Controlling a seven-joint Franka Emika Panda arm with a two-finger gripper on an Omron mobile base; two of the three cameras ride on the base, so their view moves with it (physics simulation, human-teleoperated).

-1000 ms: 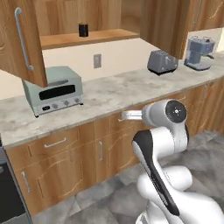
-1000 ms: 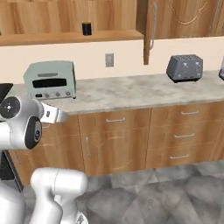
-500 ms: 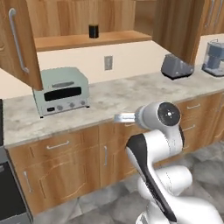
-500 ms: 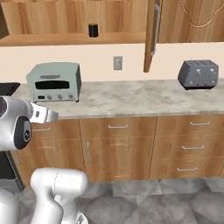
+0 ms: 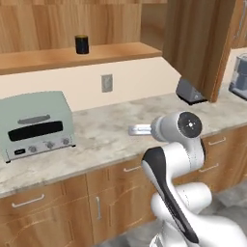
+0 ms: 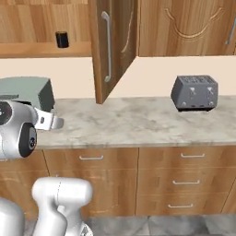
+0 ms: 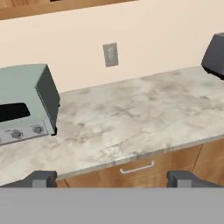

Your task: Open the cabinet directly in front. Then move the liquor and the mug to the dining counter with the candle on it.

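Gripper [image 7: 111, 178] at near edge of hand view, 2 dark fingertips [image 7: 41, 178] set wide apart, nothing between them, hovering off the front edge of the table [image 7: 131, 118]. In the left base view the white arm [image 5: 176, 159] rises at lower right, wrist level with the marble tabletop; the right base view has the same arm at lower left. Below the tabletop: wood drawer fronts [image 6: 184, 170] with short silver handles. On the table, left: a pale green toaster oven [image 5: 34, 124] with dark glass door and small knobs, standing against the back wall. Behind it and to its right, a wall outlet [image 5: 106, 83] on the beige backsplash. Further right on the table, a grey 4-slot toaster [image 6: 195, 92], well apart from the oven. At the far right edge of the left base view, part of a grey-blue appliance [image 5: 239, 83], too cropped to name. Above: the cabinet [image 6: 113, 46] stands open, its door swung out toward the camera, long vertical silver bar handle showing. On its lower shelf [image 5: 72, 55] a small black cylindrical object, likely the mug [image 5: 82, 44], upright, alone; handle not discernible.
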